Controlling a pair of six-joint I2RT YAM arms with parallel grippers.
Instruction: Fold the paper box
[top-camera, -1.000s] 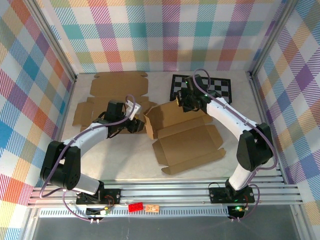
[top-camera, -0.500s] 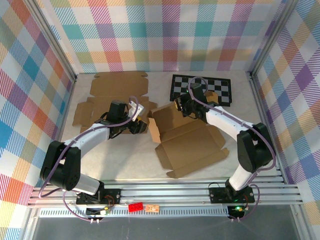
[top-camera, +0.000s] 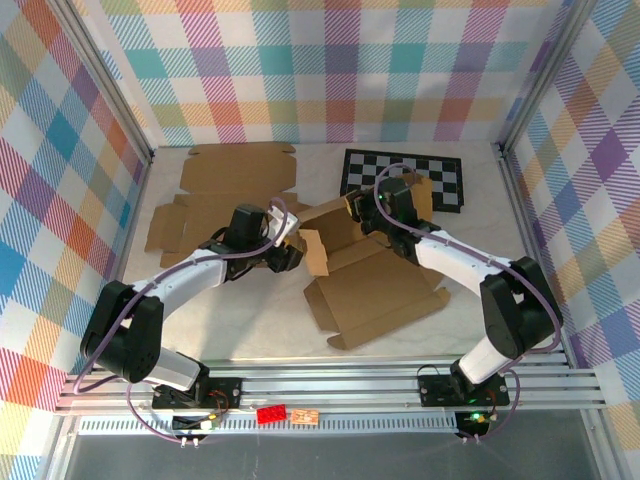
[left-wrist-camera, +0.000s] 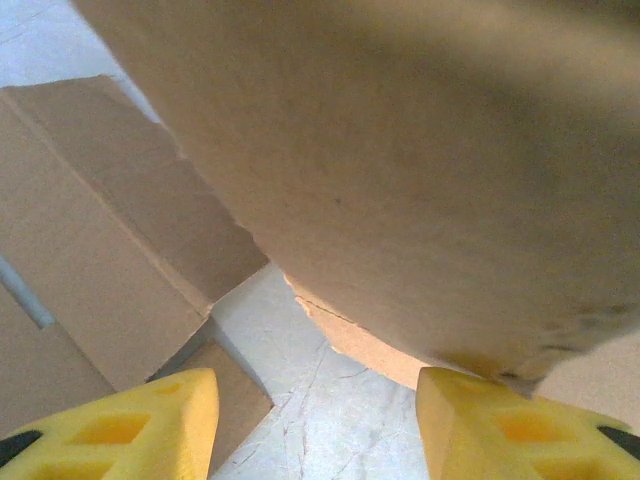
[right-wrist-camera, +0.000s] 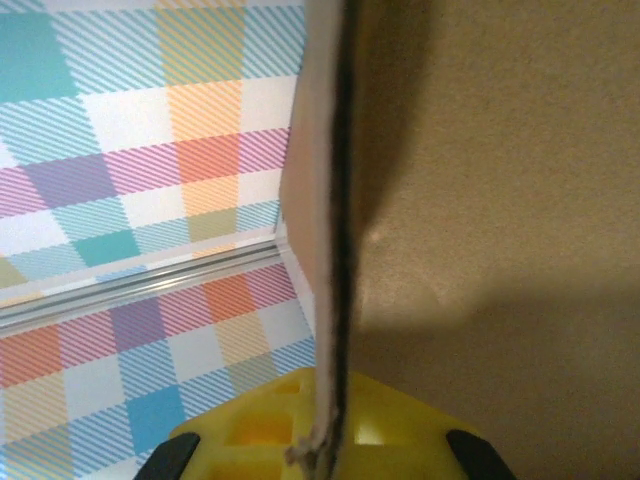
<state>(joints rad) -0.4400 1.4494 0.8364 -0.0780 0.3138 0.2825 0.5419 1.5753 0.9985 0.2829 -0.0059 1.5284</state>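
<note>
The paper box (top-camera: 372, 288) is a brown cardboard blank lying half unfolded at the table's middle, its back and left walls raised. My right gripper (top-camera: 372, 207) is shut on the raised back wall; in the right wrist view the wall's edge (right-wrist-camera: 335, 200) runs straight down into the shut gripper (right-wrist-camera: 325, 445). My left gripper (top-camera: 292, 254) stands open at the box's left side. In the left wrist view its yellow fingers (left-wrist-camera: 125, 425) are apart over bare table, and a box flap (left-wrist-camera: 400, 180) hangs above, touching the right-hand finger.
A second flat cardboard blank (top-camera: 232, 180) lies at the back left, also seen beside my left fingers (left-wrist-camera: 90, 250). A black-and-white checkerboard (top-camera: 440, 180) lies at the back right. Plaid walls enclose the table on three sides.
My right gripper has turned almost in place with the box's back wall, raising it. The left gripper has slid right up to the box's left flap.
</note>
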